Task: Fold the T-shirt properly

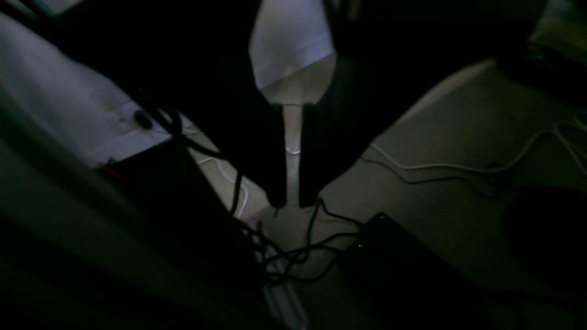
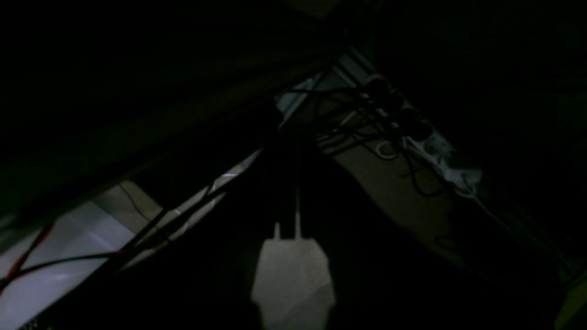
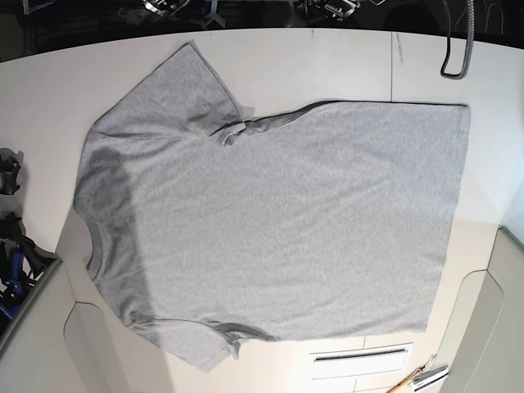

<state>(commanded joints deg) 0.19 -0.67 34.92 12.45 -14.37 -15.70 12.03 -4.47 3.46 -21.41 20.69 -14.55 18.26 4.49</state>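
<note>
The T-shirt (image 3: pixel 270 221) lies flat on the white table (image 3: pixel 327 65), plain grey side up. Its neck (image 3: pixel 92 246) is at the left and its hem at the right. One sleeve (image 3: pixel 184 90) points up-left, and the other sleeve (image 3: pixel 196 344) is at the bottom left with a small crease. Neither gripper shows in the base view. In the dim left wrist view, my left gripper (image 1: pixel 292 201) hangs over the floor, its fingers parallel with only a narrow slit, holding nothing. My right gripper (image 2: pixel 288 151) is a dark shape over the floor, also with a thin slit and empty.
Dark arm hardware (image 3: pixel 12 246) sits at the table's left edge. A black cable (image 3: pixel 458 49) hangs at the top right. A slot (image 3: pixel 360 354) and a small tool (image 3: pixel 419 378) are near the front edge. Below the table are loose cables (image 1: pixel 458 167), a dark box (image 1: pixel 403 261) and a power strip (image 2: pixel 440 156).
</note>
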